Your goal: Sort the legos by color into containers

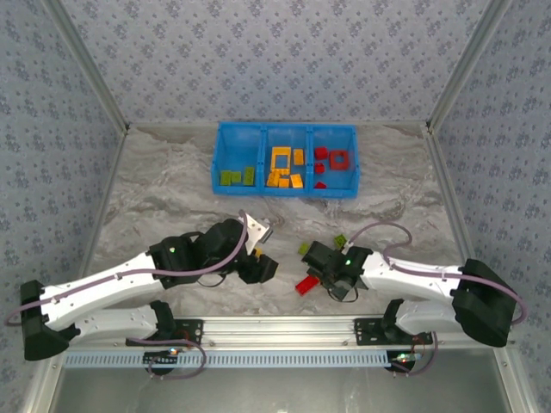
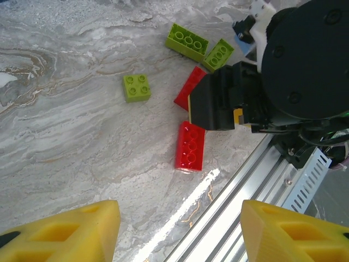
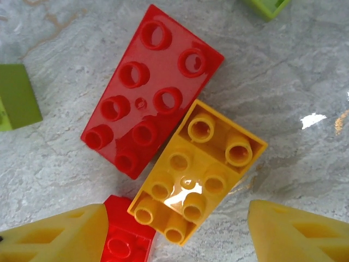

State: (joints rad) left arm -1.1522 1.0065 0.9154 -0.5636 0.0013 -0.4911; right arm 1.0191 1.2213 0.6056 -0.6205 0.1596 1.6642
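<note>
Mostly sorted: blue tray [image 1: 217, 163] has green left, orange middle, red right; still loose on the table [image 1: 164, 198] are three green bricks [image 2: 137, 87], two red bricks [image 2: 190, 146] and a yellow brick [image 3: 197, 171], with the right gripper [image 3: 177, 232] spread open over the yellow brick and the left gripper [image 2: 177, 232] open, empty.

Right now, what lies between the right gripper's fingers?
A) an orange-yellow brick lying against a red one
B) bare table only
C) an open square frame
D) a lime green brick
A: in the right wrist view the orange-yellow brick sits studs-up between the open fingers of the right gripper, with its edge against a red brick.
</note>
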